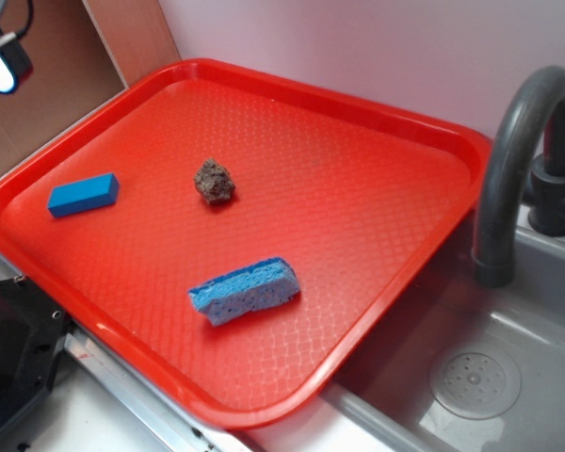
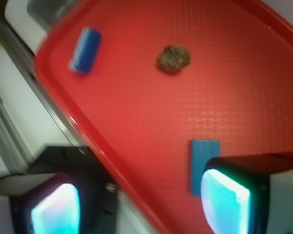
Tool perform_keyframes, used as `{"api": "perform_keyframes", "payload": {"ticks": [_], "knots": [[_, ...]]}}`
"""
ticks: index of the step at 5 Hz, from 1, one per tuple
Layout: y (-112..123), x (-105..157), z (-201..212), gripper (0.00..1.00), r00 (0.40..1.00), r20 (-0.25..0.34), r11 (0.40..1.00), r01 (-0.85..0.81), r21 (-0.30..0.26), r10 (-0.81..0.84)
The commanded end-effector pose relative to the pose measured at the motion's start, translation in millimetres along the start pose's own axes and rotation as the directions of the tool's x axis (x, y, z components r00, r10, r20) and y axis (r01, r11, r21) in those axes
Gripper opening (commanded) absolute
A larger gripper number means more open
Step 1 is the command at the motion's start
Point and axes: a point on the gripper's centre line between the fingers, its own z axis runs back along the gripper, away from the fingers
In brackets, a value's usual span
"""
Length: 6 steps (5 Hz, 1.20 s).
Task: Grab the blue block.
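Currently the blue block [image 1: 83, 195] is seen lying flat on the red tray [image 1: 386, 169], toward the 9 o'clock edge of the exterior view, well inside the rim. Its long axis is laid nearly level across that picture, running from about 8 o'clock up to 2 o'clock, with one broad face turned upward. No label or writing can be made out on it.

In the wrist view the same block [image 2: 204, 163] is shown with its long axis running from 12 to 6 o'clock, its lower end partly covered by one glowing fingertip [image 2: 224, 202] of the gripper [image 2: 141, 207]. That finger is not touching the block, being held well above it. The two fingers are held wide apart, with nothing clasped between them; the other one is placed beyond the tray's rim.

A brown, rough lump like a small rock [image 1: 214, 181] is found near the tray's middle, at 3 o'clock from the block in the exterior view and apart from it. A light-blue porous sponge [image 1: 244, 290] is set farther off, at about 5 o'clock from the block, with its long axis also nearly level.

At the 3 o'clock side, a grey faucet [image 1: 518, 160] is arched over a grey sink [image 1: 527, 330], whose round drain [image 1: 474, 379] is visible.
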Motion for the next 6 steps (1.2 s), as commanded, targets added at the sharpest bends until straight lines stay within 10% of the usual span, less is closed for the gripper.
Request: {"api": "perform_keyframes", "payload": {"ticks": [1, 6], "knots": [[32.7, -5.7, -26.7, 1.00, 0.988, -0.117, 0.978, -0.082, 0.192, 0.106], [71.4, -15.4, -109.2, 1.00, 0.933, -0.269, 0.965, -0.196, 0.176, 0.239]]}}
